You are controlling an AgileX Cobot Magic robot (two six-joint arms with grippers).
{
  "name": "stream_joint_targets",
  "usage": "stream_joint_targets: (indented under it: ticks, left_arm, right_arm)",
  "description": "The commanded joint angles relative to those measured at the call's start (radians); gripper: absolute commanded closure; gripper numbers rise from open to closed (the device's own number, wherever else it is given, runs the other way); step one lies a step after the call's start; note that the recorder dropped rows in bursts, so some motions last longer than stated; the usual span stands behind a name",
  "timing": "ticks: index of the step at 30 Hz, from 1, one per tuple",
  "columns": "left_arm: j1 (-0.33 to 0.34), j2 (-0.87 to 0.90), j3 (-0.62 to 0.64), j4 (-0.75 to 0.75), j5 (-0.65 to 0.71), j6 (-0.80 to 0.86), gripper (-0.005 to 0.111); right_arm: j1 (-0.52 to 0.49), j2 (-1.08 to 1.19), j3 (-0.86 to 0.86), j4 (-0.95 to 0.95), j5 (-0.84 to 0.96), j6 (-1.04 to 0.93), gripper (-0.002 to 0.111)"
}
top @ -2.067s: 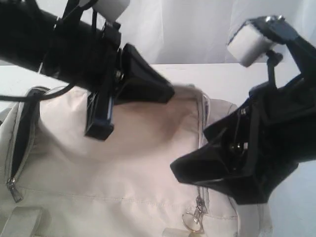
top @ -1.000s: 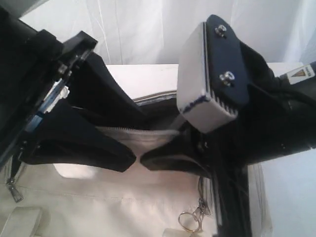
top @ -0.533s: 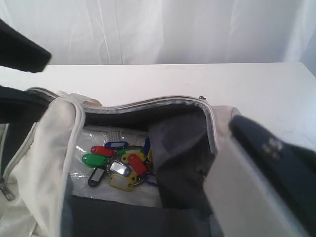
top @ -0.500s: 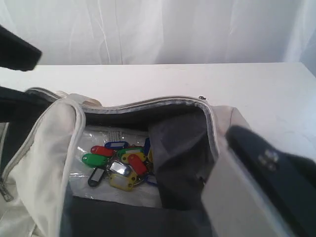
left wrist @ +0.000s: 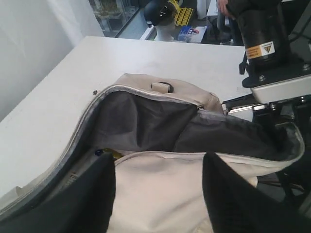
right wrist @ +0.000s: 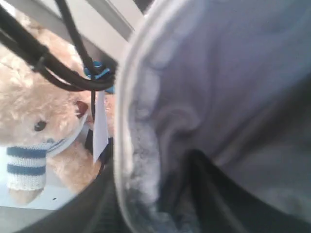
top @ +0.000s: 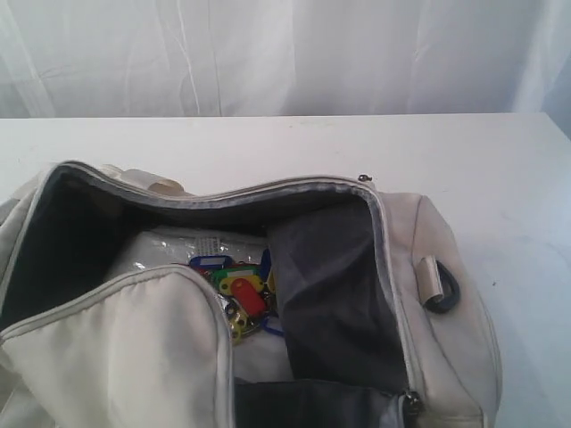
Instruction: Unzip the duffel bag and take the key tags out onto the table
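We judge the first half done. The duffel bag (top: 446, 357) lies on the bench (top: 268, 143) with its main zipper run open and its mouth gaping, dark lining showing. The key tags (top: 239, 287) are not out yet. They sit inside the bag on a clear packet (top: 174, 248) on its floor, partly hidden behind the bag's near flap (top: 125, 348), which sags over the opening. No tag lies on the bench outside the bag. The left pincer (left wrist: 158, 194) hangs above that flap with its fingers (left wrist: 92, 194) spread wide and nothing between them. The right pincer is low at the bag's near edge, partly open. Its wrist view is filled with the bag's grey lining and zipper edge, so we cannot tell whether it grips the bag's rim. What is left, as we see it, is reaching into the bag, gripping the bunch and setting it on the bench beside the bag. The sagging flap may need holding back first.
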Motion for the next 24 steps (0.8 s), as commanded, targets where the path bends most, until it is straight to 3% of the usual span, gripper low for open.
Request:
stream_joint_targets:
  ticks: [1,6,10,16,19,21,24]
  left_arm:
    - [-0.002,-0.053,-0.003,0.036,0.072,-0.104,0.049]
    - [-0.002,-0.082,0.041,0.188,0.16,-0.216,0.052]
    - [-0.002,-0.089,0.119,0.225,0.165,-0.246,0.053]
    - [-0.002,-0.089,0.28,0.208,0.106,-0.246,0.053]
    - [-0.002,-0.089,0.341,0.197,0.065,-0.246,0.053]
    - [-0.002,-0.089,0.364,0.189,0.057,-0.246,0.053]
    - [-0.002,-0.091,0.376,0.189,0.057,-0.246,0.055]
  right_arm:
    - [0.053,-0.005,0.029,0.072,-0.096,0.026,0.051]
    - [0.07,-0.012,0.029,0.349,-0.085,0.022,0.049]
    - [0.07,-0.06,0.011,0.342,-0.077,0.022,0.053]
    - [0.07,-0.185,-0.06,0.136,-0.297,0.022,0.064]
    - [0.07,-0.235,-0.07,-0.064,-0.587,0.049,0.073]
    - [0.068,-0.24,-0.062,-0.287,-0.808,0.179,0.081]
    - [0.037,-0.177,-0.045,-0.541,-0.99,0.44,0.091]
